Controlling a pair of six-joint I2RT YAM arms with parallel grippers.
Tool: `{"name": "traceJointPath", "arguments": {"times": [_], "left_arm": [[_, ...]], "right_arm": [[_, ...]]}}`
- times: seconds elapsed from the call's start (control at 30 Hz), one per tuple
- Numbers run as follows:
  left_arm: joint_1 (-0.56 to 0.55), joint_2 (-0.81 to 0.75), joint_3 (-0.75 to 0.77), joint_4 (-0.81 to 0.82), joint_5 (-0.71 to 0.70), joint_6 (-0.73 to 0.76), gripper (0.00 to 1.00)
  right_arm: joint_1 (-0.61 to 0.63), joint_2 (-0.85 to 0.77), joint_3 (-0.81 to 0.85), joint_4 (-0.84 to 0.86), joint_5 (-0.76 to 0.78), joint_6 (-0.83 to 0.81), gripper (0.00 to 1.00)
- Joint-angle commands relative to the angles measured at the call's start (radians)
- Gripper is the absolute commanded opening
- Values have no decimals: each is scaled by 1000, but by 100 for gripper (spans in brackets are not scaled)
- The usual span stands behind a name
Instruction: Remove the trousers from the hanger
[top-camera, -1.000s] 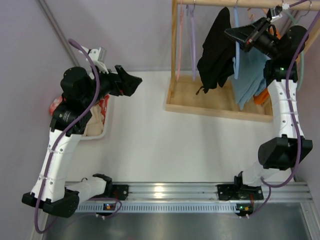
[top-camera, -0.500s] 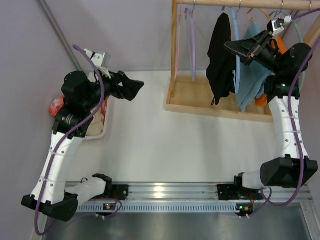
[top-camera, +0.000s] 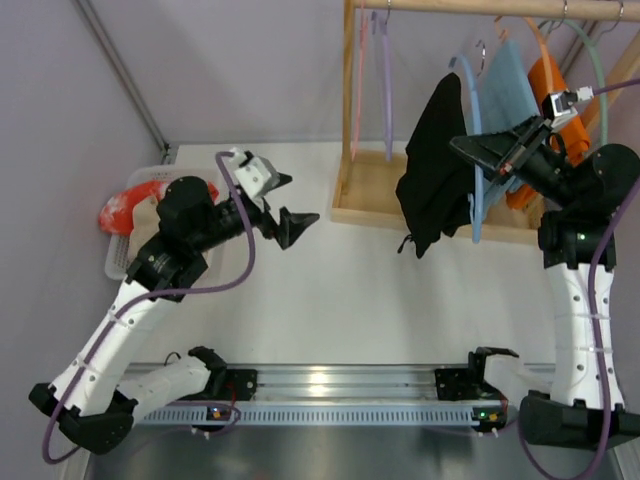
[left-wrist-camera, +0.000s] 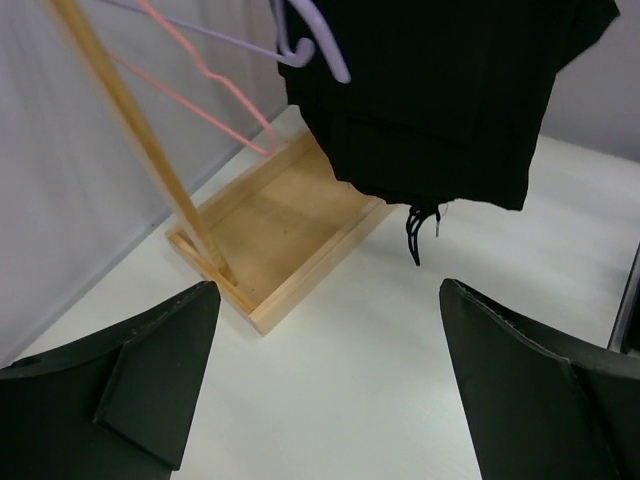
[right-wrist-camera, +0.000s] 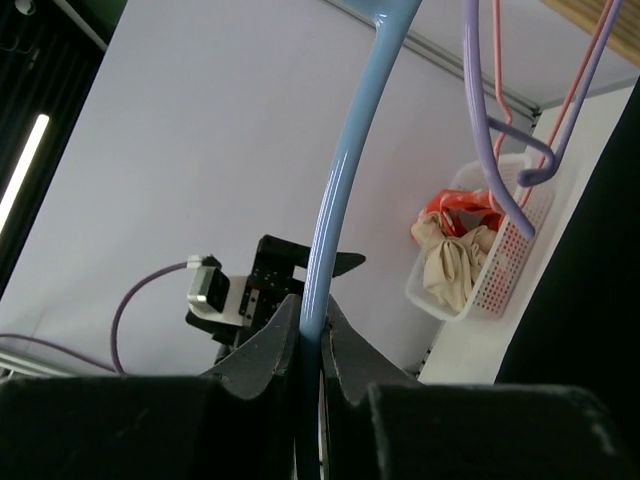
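The black trousers (top-camera: 435, 165) hang draped over the light blue hanger (top-camera: 474, 190), in front of the wooden rack. My right gripper (top-camera: 470, 150) is shut on the hanger's side bar and holds it tilted. The right wrist view shows the blue bar (right-wrist-camera: 340, 190) pinched between the fingers of that gripper (right-wrist-camera: 310, 320), with the trousers (right-wrist-camera: 600, 300) at the right edge. My left gripper (top-camera: 295, 212) is open and empty, left of the trousers and pointing at them. In the left wrist view it (left-wrist-camera: 325, 300) is below and short of the trousers (left-wrist-camera: 440, 90).
The wooden rack base (top-camera: 375, 205) and its rail (top-camera: 450, 8) stand at the back right, with pink (top-camera: 360, 80) and purple (top-camera: 385, 80) hangers, a light blue cloth (top-camera: 505, 80) and an orange cloth (top-camera: 548, 75). A white basket (top-camera: 125, 255) of cloths sits far left.
My right gripper has swung the hanger and trousers down and toward the front of the rack. My left arm has moved right, toward the trousers, away from the basket.
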Motion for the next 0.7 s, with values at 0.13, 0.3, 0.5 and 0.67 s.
{"name": "traceJointPath", "arguments": {"times": [0.13, 0.3, 0.5, 0.67], "left_arm": [[-319, 3, -150, 327, -245, 208, 96], [-545, 86, -181, 525, -379, 246, 97], [-732, 229, -181, 746, -521, 263, 98], [-766, 367, -105, 847, -669, 235, 88]], "right_arm": [[-14, -172, 33, -181, 115, -130, 0], [-14, -206, 62, -278, 161, -141, 0], [-14, -220, 70, -295, 158, -129, 0], [-14, -232, 67, -298, 141, -123, 0]]}}
